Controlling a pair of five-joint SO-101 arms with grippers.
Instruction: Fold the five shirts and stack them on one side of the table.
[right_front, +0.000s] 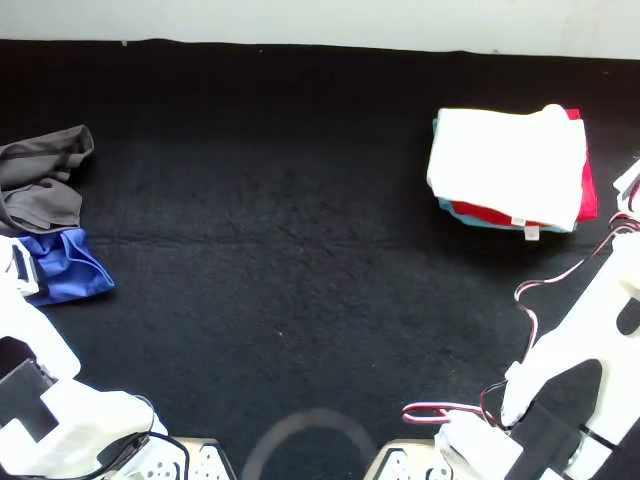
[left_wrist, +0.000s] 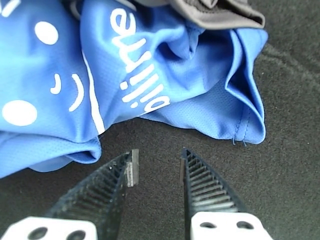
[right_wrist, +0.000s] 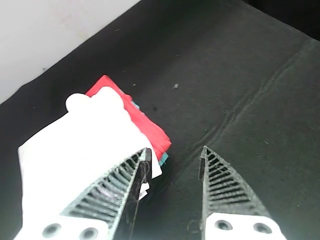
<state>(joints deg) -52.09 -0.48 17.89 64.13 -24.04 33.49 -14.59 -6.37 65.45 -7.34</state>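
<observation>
My left gripper (left_wrist: 157, 164), released, sits beside the blue shirt (left_wrist: 175, 85); my right gripper (right_wrist: 174, 160), also released, beside the folded stack (right_wrist: 80, 145).

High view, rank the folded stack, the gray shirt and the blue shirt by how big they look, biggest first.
1. folded stack
2. gray shirt, cut off by the picture's edge
3. blue shirt, partly behind the left arm, so its place below the gray one is unsure
</observation>
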